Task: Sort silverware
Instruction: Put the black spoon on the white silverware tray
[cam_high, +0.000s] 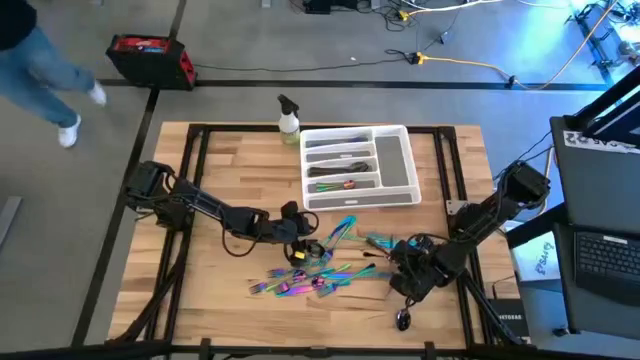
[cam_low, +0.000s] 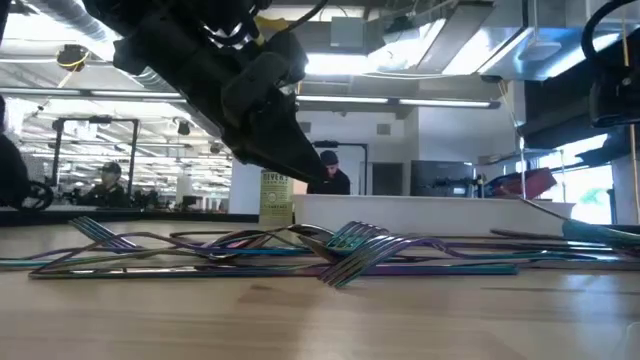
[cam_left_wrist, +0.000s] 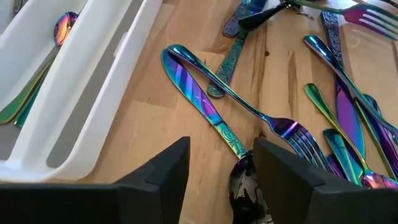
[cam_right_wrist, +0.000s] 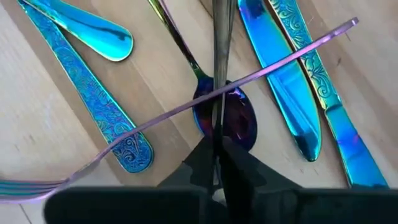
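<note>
Rainbow silverware (cam_high: 318, 275) lies in a loose heap on the wooden table, near its front edge. My left gripper (cam_high: 300, 228) is open and low over the heap's far side. Its fingers (cam_left_wrist: 163, 179) stand on either side of the handle end of a knife (cam_left_wrist: 200, 99) that lies flat on the wood. My right gripper (cam_high: 405, 265), at the heap's right, is shut on a slim piece of silverware (cam_right_wrist: 220, 56) seen edge-on. Under that piece lie a purple spoon (cam_right_wrist: 231, 118), a pink fork (cam_right_wrist: 273, 62) and teal knives (cam_right_wrist: 283, 74). My right gripper pinches the slim piece (cam_right_wrist: 219, 146) between its two fingers. The piece runs straight on from the fingertips, along the fingers, with its thin edge toward the camera. Which kind of piece it is and which end is held, I cannot tell.
A white compartmented tray (cam_high: 398, 170) with a few pieces in it stands at the far middle of the table. A small spray bottle (cam_high: 288, 118) stands just left of it. Bare wood lies to the left of the heap. People are in the room beyond.
</note>
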